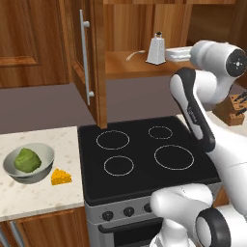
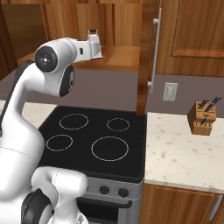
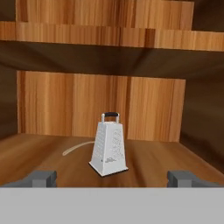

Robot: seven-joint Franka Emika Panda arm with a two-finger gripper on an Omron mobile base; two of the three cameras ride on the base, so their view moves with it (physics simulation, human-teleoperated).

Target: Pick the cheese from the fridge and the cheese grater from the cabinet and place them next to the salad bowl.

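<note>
Facing cheese grater (image 3: 109, 145) on cabinet (image 3: 52, 157) shelf, pincer (image 3: 112, 178) spread wide, empty.

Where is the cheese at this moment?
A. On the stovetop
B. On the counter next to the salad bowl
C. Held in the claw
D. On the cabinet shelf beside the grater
B: the cheese lies on the counter, right beside the salad bowl.

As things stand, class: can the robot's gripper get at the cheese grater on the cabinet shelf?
Probably yes. The cabinet door is swung open, the cheese grater stands upright on the bare shelf straight ahead of the gripper, whose fingers are spread wider than it. Only a thin curved white object lies off to one side.
</note>
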